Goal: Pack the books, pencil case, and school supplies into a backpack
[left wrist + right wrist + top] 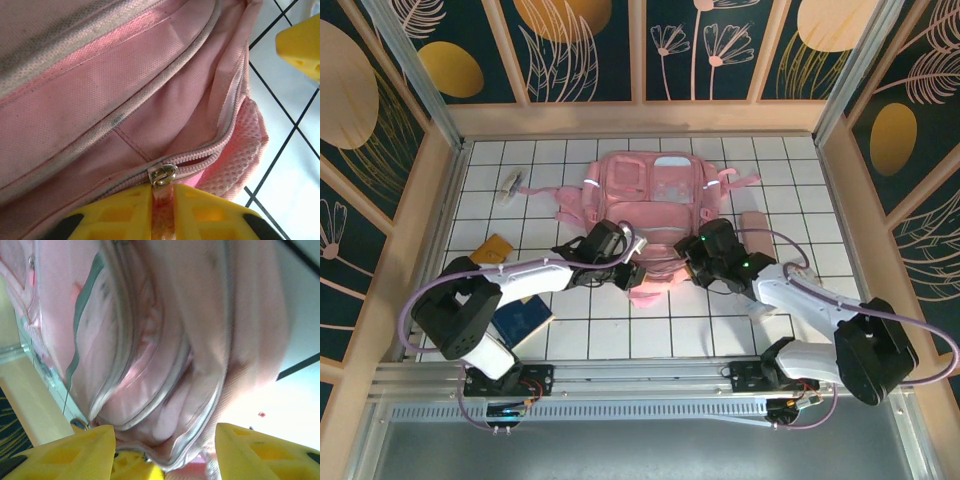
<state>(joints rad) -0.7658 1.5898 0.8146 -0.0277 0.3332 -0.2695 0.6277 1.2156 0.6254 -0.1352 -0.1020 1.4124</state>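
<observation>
White gridded tabletop [720, 335] is carrying everything. Nearest, the book [525, 320] is lying flat beside the left arm. Further in, the left gripper [161, 189] is clenching the zipper pull [162, 175] at the near edge of the backpack [655, 190]. The right gripper [165, 440] is standing released, astride the rim. The bag is looking soft and floppy, so it is probably best gripped at the rim by the zipper. Beyond, the orange pad [498, 247] is lying to the left.

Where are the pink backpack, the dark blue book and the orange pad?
pink backpack [658, 190]: top external view, front pocket.
dark blue book [525, 320]: top external view, exposed cover.
orange pad [497, 246]: top external view, flat face.
</observation>
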